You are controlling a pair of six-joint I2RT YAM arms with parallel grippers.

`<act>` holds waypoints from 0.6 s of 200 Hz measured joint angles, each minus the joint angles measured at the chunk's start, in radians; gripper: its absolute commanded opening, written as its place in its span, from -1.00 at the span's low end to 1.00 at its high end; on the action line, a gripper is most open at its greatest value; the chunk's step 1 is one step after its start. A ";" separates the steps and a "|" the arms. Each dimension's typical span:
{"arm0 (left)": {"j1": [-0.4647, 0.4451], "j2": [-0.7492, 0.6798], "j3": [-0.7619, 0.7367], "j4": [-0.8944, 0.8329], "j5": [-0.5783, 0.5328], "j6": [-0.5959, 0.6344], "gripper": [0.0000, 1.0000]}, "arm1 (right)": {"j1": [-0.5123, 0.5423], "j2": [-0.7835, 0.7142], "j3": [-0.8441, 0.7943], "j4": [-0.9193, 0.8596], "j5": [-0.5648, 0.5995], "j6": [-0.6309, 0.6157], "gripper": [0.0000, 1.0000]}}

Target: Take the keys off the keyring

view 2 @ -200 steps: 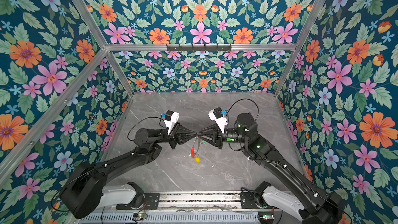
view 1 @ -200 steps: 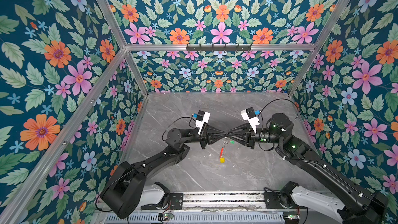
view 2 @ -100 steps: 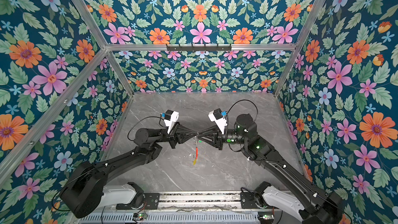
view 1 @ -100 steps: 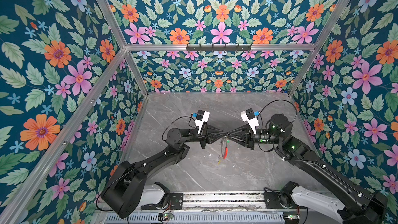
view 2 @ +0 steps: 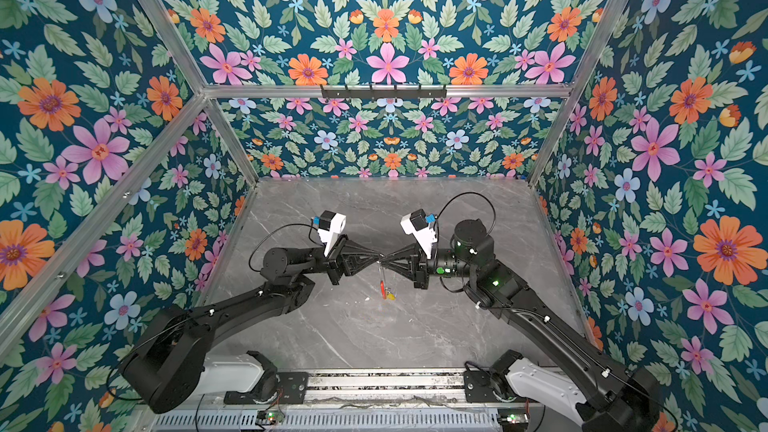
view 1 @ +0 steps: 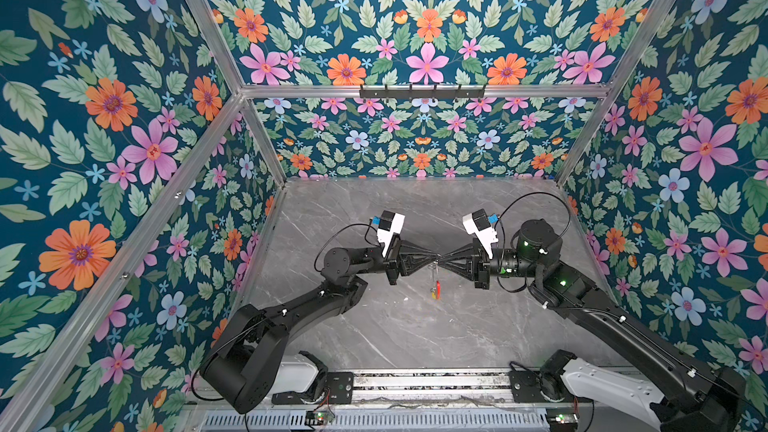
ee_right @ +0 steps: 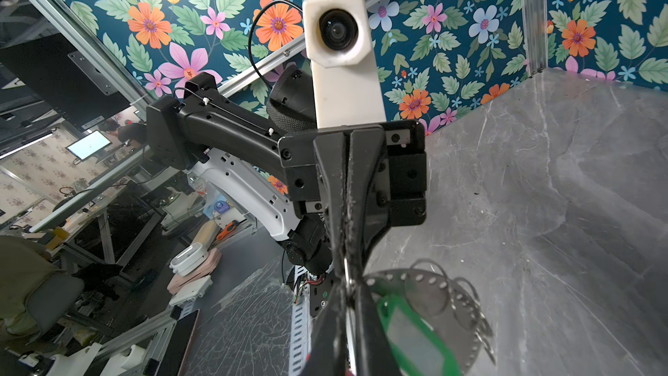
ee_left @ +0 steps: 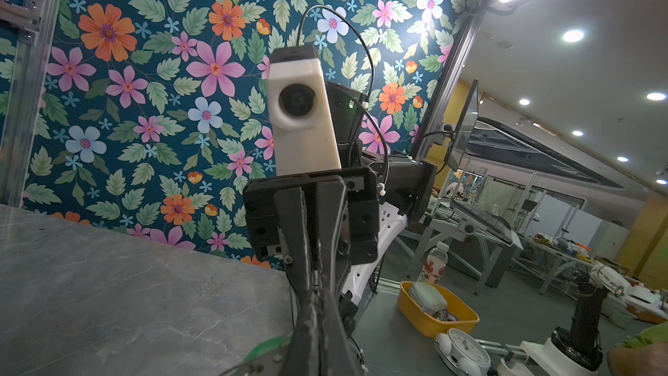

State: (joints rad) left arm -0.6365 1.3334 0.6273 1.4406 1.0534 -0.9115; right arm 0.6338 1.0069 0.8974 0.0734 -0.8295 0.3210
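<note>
Top views give me the grey table [view 1: 374, 326]; above it my left gripper [view 1: 432, 260] and right gripper [view 1: 445, 260] meet tip to tip, both pinching the keyring [view 1: 433, 274], which dangles (red sleeve low) with the yellow key [view 1: 434, 295] and green key [ee_right: 412, 334].

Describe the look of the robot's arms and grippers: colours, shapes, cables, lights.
The left arm and right arm are jointed matte black, on white base covers. The left gripper and right gripper have black fingers tapering to a point. Each wrist carries a white camera housing with a blue plug and a looping black cable. Green lights glow on the right arm.
</note>
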 measured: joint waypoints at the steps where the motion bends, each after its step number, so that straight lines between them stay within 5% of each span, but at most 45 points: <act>1: 0.000 0.000 0.000 0.000 0.000 0.000 -1.00 | 0.000 0.000 0.000 0.000 0.000 0.000 -1.00; 14: 0.000 0.004 0.000 0.002 -0.001 -0.002 -1.00 | 0.000 0.000 0.000 -0.002 0.003 -0.003 -1.00; 58: 0.008 0.012 0.005 0.005 -0.008 -0.024 -0.34 | 0.000 -0.002 0.034 -0.076 0.042 -0.013 -1.00; 90: 0.027 -0.008 0.006 -0.041 -0.030 -0.014 -0.25 | 0.006 -0.011 0.056 -0.180 0.113 -0.043 -1.00; 120: 0.026 -0.077 0.037 -0.257 -0.065 0.104 -0.21 | 0.012 -0.019 0.090 -0.296 0.172 -0.084 -1.00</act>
State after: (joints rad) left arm -0.6102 1.2564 0.6647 1.1831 0.9886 -0.8078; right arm 0.6460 0.9882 0.9878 -0.2230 -0.6575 0.2375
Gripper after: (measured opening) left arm 0.386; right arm 0.051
